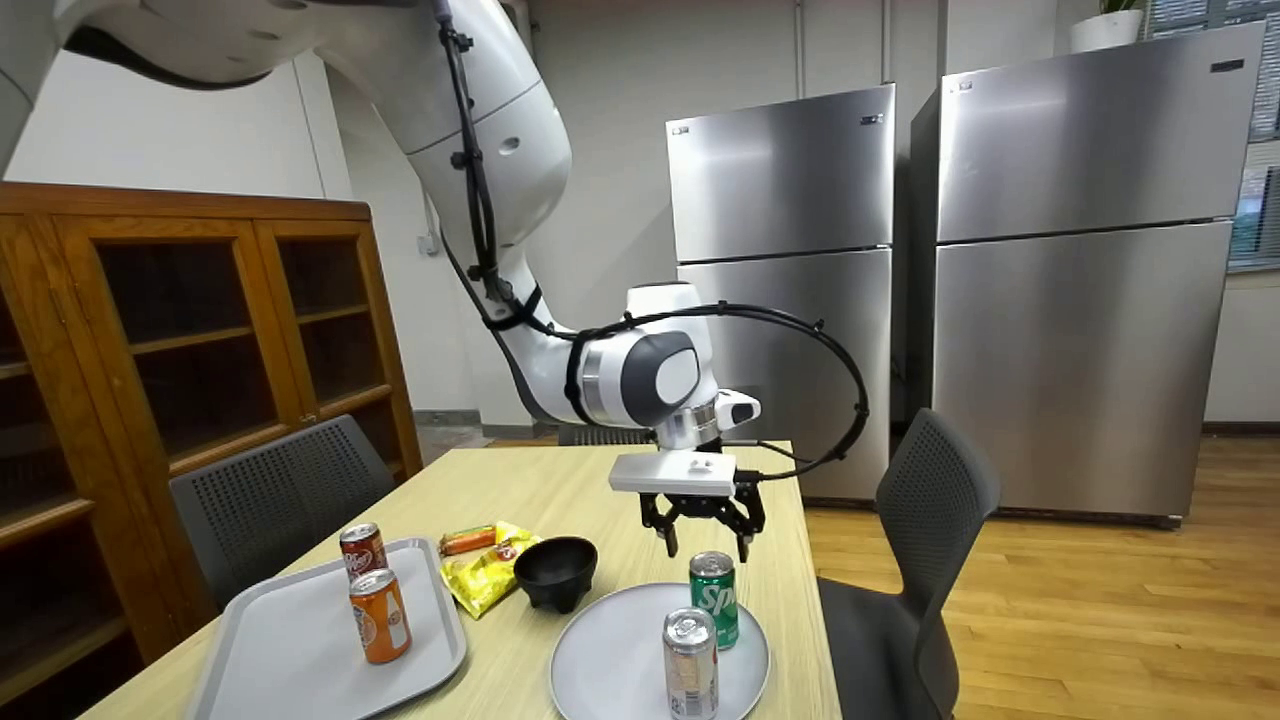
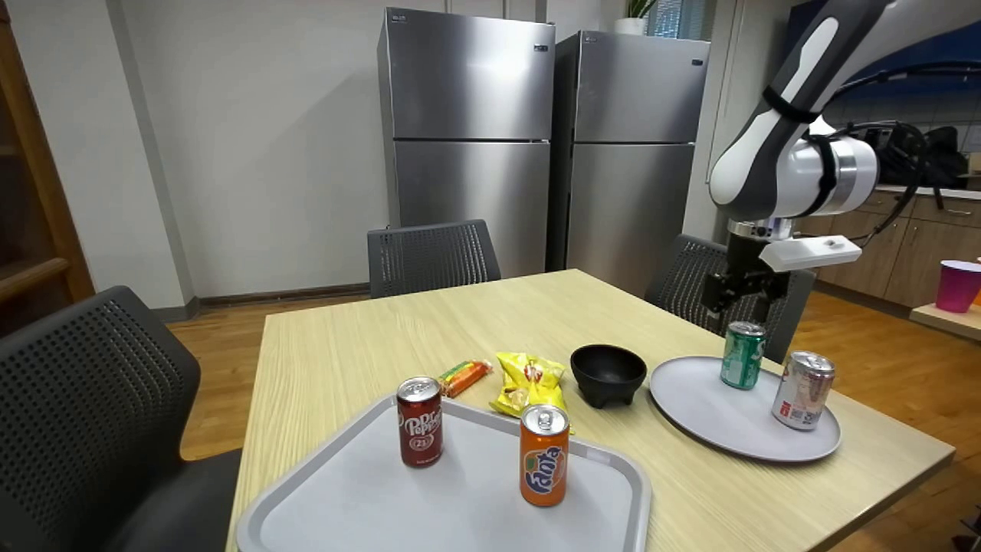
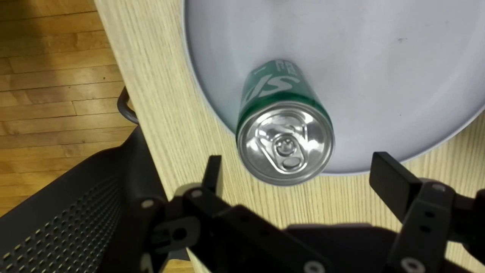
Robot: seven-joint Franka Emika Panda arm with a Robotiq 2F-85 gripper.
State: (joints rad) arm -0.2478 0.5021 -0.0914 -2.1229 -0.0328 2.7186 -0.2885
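- The fingers (image 3: 396,185) of the gripper (image 1: 707,547) are released; they stand wide apart from each other and point downward above the table (image 2: 345,337).
- The nearest thing is the green Sprite can (image 3: 280,89). It stands upright, a little lower than the fingers, and in the wrist view a gap can be seen on both sides, so the can is not being touched.
- This can is placed on the round grey plate (image 2: 693,406), close to the rim.
- On the same plate there is a pale can (image 2: 803,391), also upright, near the green one but apart from it.
- Beside the plate stands the black bowl (image 2: 609,376). Next to the bowl lies a yellow bag (image 2: 529,379), and next to the bag an orange packet (image 2: 465,376).
- Farther from the gripper is the grey tray (image 2: 460,521), which carries the Dr Pepper can (image 2: 420,425) and the Fanta can (image 2: 544,464), both upright and well separated.
- Dark chairs (image 2: 433,257) stand around the table.
- In both exterior views, two steel refrigerators (image 1: 785,180) are in the background.
- A wooden cabinet (image 1: 190,345) with glass doors stands behind a chair.
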